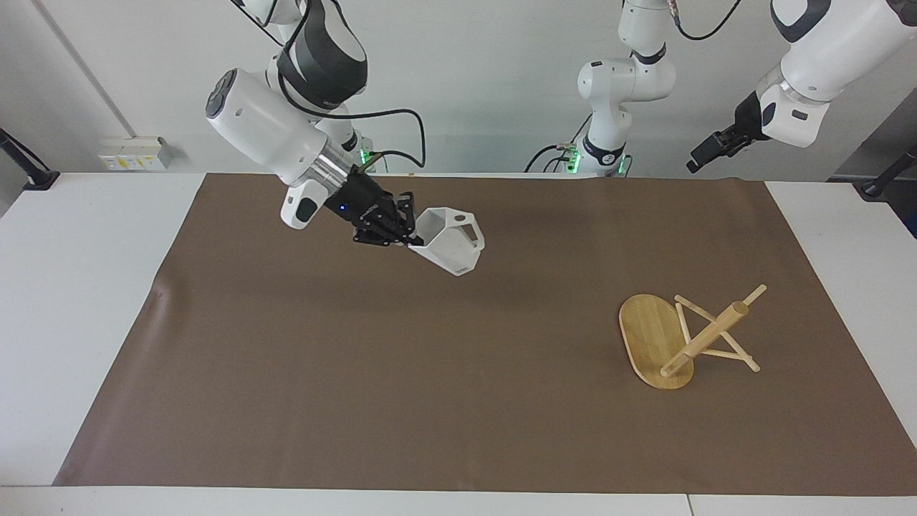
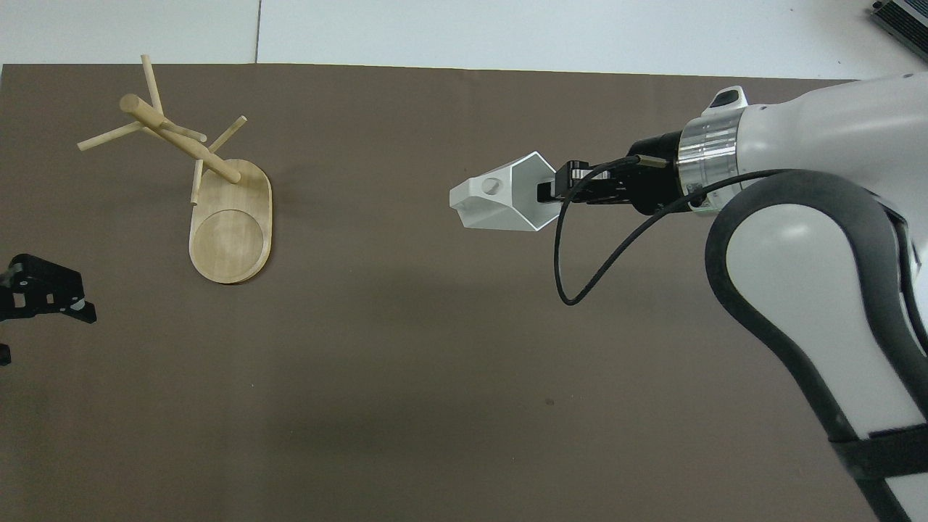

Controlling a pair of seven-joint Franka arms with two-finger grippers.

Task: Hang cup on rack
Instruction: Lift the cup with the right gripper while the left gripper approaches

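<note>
The right pincer is clamped on the rim wall of the cup and carries it in the air over the middle part of the brown mat, toward the left arm's end. The cup hangs tilted, its mouth turned up and to the side, and the small blocky handle with its hole points away from the pincer, toward the rack.

The rack stands on the desk at the left arm's end, well apart from the cup. Its post leans up from the oval base and the thin pegs stick out to several sides.

The left pincer waits high over the mat's corner at its own end; it holds nothing, and I judge its fingers to be apart.

I think the cup is stiff, quite light and probably fragile, with smooth flat faces that can slip. The hold on the rim leaves the handle free, which is good, because the hole must go over one peg. The rack looks light too, so a hard push may tip it.
</note>
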